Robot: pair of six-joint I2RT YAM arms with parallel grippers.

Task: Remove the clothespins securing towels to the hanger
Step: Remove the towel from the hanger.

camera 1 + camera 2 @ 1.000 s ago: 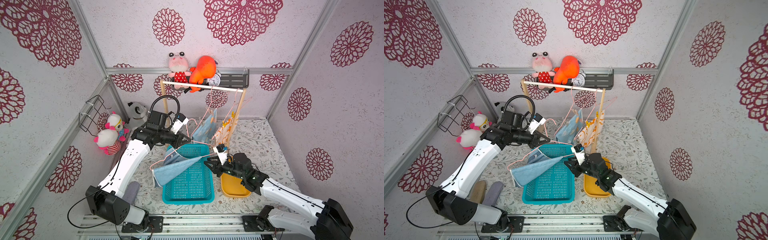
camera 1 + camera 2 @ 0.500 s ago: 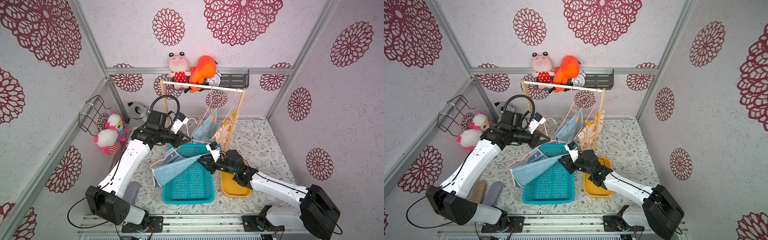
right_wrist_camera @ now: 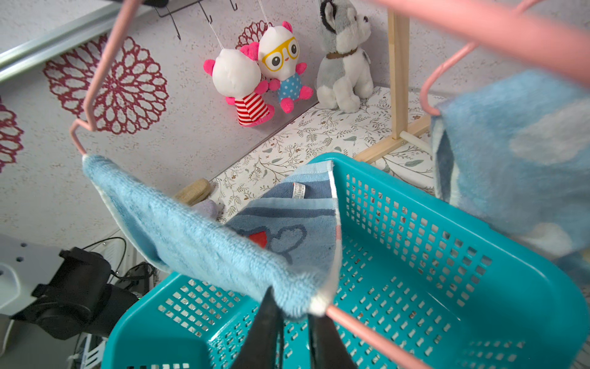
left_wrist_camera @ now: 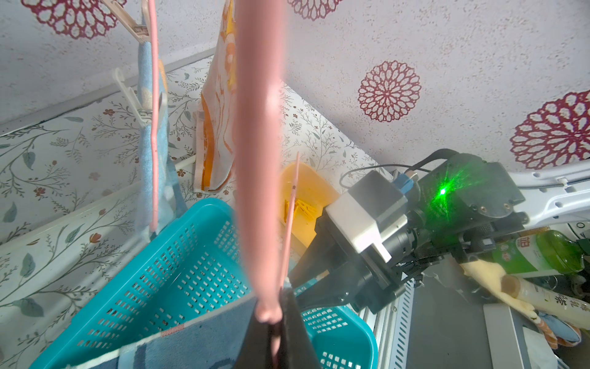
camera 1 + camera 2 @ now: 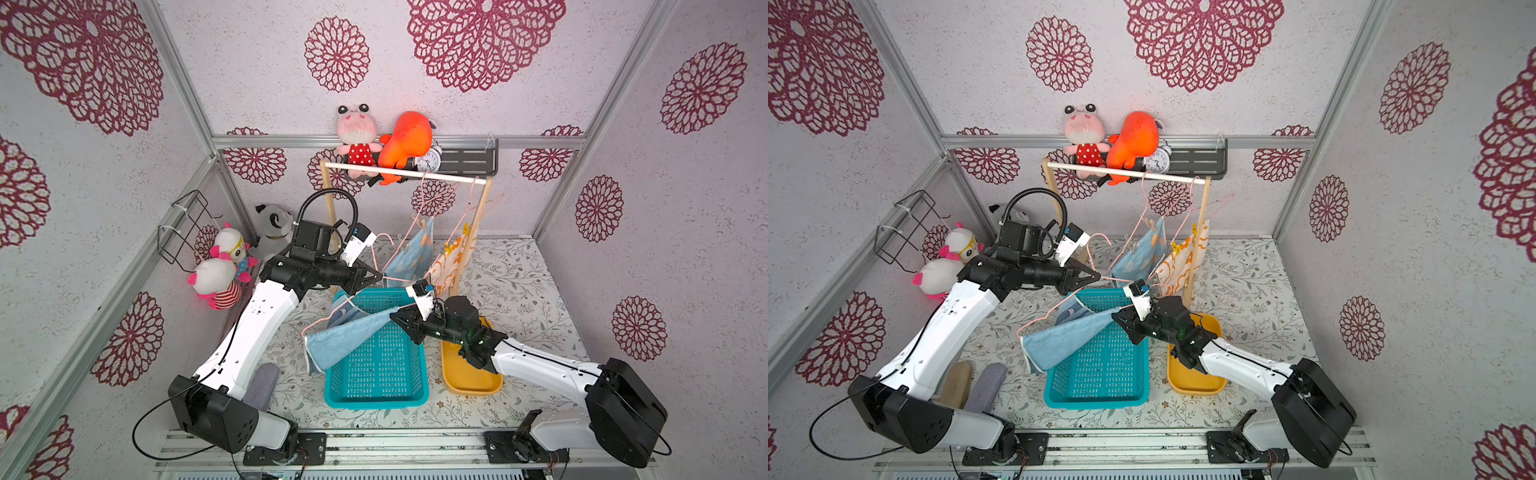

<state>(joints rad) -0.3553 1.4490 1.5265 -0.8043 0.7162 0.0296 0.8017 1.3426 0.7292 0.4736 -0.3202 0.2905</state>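
Note:
A pink wire hanger (image 4: pixel 258 159) is held over the teal basket, with my left gripper (image 5: pixel 380 276) (image 4: pixel 276 332) shut on its wire. A light blue towel (image 5: pixel 349 336) (image 3: pixel 198 236) is draped over that hanger's lower bar. My right gripper (image 5: pixel 392 319) (image 3: pixel 295 316) has its jaws drawn close on the towel's end corner, beside the bar. No clothespin shows on this towel. On the rack hang a blue printed towel (image 5: pixel 409 257) with a beige clothespin (image 5: pixel 422 224) and a white-orange towel (image 5: pixel 451 259) with a yellow clothespin (image 5: pixel 465 230).
The teal basket (image 5: pixel 376 401) stands under the held towel and a yellow tray (image 5: pixel 469 382) with yellow clothespins (image 4: pixel 301 207) sits to its right. The wooden rack's rail (image 5: pixel 407 174) crosses behind. Plush toys sit at the left wall and on the back shelf.
My right gripper has moved left from over the teal basket's right edge to the towel's corner, and its jaws have narrowed onto it. The left arm has held the hanger still.

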